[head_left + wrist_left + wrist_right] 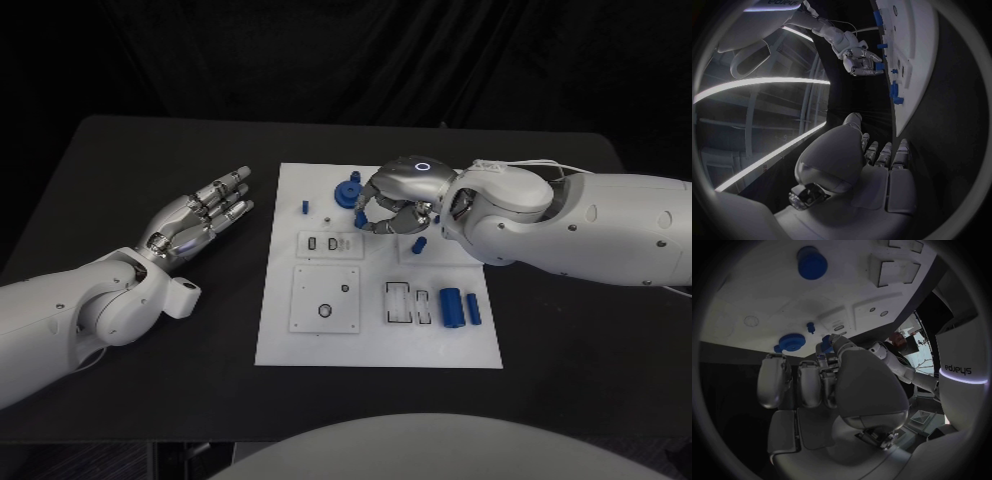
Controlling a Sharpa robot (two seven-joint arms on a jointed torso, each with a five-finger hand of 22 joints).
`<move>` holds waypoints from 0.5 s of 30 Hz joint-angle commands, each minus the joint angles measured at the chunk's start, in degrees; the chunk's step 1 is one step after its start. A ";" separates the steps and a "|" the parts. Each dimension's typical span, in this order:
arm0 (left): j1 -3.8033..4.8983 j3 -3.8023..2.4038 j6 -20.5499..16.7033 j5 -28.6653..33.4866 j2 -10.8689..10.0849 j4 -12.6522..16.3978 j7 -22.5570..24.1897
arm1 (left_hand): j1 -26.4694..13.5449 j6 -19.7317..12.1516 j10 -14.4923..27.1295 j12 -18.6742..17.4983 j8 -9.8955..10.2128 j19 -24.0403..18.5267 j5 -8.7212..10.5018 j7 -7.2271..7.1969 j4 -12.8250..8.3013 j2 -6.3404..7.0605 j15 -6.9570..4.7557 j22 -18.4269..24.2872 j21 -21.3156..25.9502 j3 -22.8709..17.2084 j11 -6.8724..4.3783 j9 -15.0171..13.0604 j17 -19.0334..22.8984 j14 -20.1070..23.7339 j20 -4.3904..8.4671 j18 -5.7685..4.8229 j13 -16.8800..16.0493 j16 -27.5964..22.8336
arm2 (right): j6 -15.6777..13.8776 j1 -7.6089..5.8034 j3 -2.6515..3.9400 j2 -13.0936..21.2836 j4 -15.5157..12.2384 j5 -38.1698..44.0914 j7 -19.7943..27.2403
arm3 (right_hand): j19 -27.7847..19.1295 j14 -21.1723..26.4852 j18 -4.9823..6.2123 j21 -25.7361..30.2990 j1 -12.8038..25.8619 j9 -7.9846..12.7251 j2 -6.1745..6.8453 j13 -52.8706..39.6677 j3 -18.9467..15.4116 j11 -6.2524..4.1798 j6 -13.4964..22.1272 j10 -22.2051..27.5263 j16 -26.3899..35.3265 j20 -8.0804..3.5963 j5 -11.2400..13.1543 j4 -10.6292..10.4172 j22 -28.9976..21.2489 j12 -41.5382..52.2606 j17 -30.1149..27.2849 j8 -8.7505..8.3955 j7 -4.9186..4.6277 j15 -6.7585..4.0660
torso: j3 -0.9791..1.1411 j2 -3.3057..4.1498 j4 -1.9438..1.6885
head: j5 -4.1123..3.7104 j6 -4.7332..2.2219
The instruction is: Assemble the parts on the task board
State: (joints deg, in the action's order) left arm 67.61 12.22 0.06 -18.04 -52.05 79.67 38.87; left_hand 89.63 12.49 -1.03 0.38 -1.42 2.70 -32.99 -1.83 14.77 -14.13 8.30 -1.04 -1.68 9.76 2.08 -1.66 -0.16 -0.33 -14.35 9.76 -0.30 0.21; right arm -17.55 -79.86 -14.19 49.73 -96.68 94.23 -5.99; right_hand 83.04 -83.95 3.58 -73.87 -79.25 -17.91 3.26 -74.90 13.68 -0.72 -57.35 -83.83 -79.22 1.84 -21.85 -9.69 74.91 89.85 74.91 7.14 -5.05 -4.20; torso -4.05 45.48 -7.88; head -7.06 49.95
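While the left hand [199, 220] hovered over the black worktop [144, 160] beside the white task board [378, 345], its fingers [228, 192] were spread and held nothing. The right hand [397, 200] hung over the far end of the board, fingers curled around a small blue part [826, 344]. A blue gear [349, 192] sat just beside it, and two blue cylinders [460, 306] lay nearer the robot.

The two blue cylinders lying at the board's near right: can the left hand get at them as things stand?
Probably yes. The left hand hovers open beside the white task board, and nothing stands over the two blue cylinders; the right hand is busy farther back.
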 commanded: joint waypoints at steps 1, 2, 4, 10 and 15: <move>-0.07 -0.04 0.08 0.00 0.10 0.27 4.74 | 0.26 0.09 -0.19 -0.04 -0.27 0.04 -0.17 -0.10 -0.03 0.09 0.21 -0.07 -0.36 -0.20 0.28 -0.05 0.00 -0.15 -0.44 0.58 -0.05 -0.03 | 2.38 0.52 0.03 -0.66 0.21 2.35 -1.75 | 0.20 -3.89 0.16 -0.11 0.17 -1.26 0.44 -15.10 -0.07 -0.33 -1.14 -6.17 -0.33 -0.14 0.26 0.37 7.42 0.15 5.77 0.20 0.77 -0.47 | 0.01 0.03 0.11 | 0.07 0.05; -0.07 -0.04 0.08 0.00 0.13 0.28 4.74 | 0.26 0.09 -0.19 -0.04 -0.27 0.04 -0.17 -0.10 -0.03 0.09 0.21 -0.07 -0.36 -0.20 0.28 -0.05 0.00 -0.15 -0.44 0.58 -0.05 -0.03 | 2.53 0.63 0.03 -0.87 0.23 2.47 -1.93 | 0.18 -3.89 0.17 -0.07 0.20 -1.27 0.46 -15.10 -0.08 -0.32 -1.15 -6.17 -0.32 -0.14 0.24 0.37 7.40 0.15 5.76 0.20 0.77 -0.46 | 0.03 0.07 0.13 | 0.12 0.05; -0.07 -0.04 0.08 0.00 0.17 0.29 4.72 | 0.25 0.09 -0.19 -0.04 -0.28 0.04 -0.17 -0.08 -0.03 0.12 0.21 -0.06 -0.35 -0.20 0.28 -0.05 0.00 -0.14 -0.45 0.59 -0.05 -0.04 | 2.70 0.76 0.03 -1.10 0.22 2.59 -2.17 | 0.19 -3.90 0.16 -0.08 0.21 -1.30 0.47 -15.10 -0.08 -0.31 -1.16 -6.17 -0.37 -0.14 0.19 0.40 7.41 0.15 5.80 0.20 0.76 -0.46 | 0.07 0.15 0.21 | 0.21 0.05; -0.07 -0.04 0.08 0.00 0.19 0.29 4.49 | 0.24 0.02 -0.17 -0.05 -0.27 0.01 -0.16 -0.06 -0.02 0.12 0.20 -0.05 -0.33 -0.20 0.28 -0.04 0.00 -0.12 -0.45 0.59 -0.04 -0.04 | 4.10 1.00 0.03 -1.62 0.25 2.80 -3.40 | 0.20 -3.92 0.17 -0.03 0.27 -1.37 0.56 -15.10 -0.09 -0.28 -1.13 -6.17 -0.42 -0.13 -0.05 0.54 7.40 0.15 5.85 0.15 0.73 -0.43 | -0.02 0.02 0.28 | 0.22 0.05; -0.07 -0.04 0.15 0.00 0.27 0.23 4.37 | 0.22 0.01 -0.15 -0.06 -0.27 0.02 -0.15 -0.03 -0.01 0.12 0.20 -0.05 -0.34 -0.21 0.28 -0.04 0.01 -0.11 -0.45 0.59 -0.04 -0.05 | 4.92 1.21 0.03 -2.07 0.53 2.85 -4.15 | 0.12 -3.92 0.22 0.20 0.34 -1.40 0.61 -15.10 -0.09 -0.25 -1.02 -6.17 -0.36 -0.12 -0.20 0.60 7.30 0.15 5.79 0.06 0.69 -0.42 | 0.00 0.03 0.20 | 0.15 0.05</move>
State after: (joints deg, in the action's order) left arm 67.61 12.22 0.05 -18.04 -51.91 79.80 38.88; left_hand 89.63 12.49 -1.03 0.38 -1.42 2.70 -32.99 -1.83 14.77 -14.13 8.30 -1.03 -1.68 9.76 2.07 -1.66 -0.17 -0.33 -14.35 9.76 -0.29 0.21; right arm -14.40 -78.88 -14.18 47.77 -96.18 96.25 -7.97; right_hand 83.04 -83.95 3.58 -73.87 -79.01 -17.94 3.50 -74.90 13.51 -0.72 -57.41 -83.83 -79.46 1.84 -21.65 -9.53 74.91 89.85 74.91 7.14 -4.99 -4.19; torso -4.03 45.55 -7.63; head -6.84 50.02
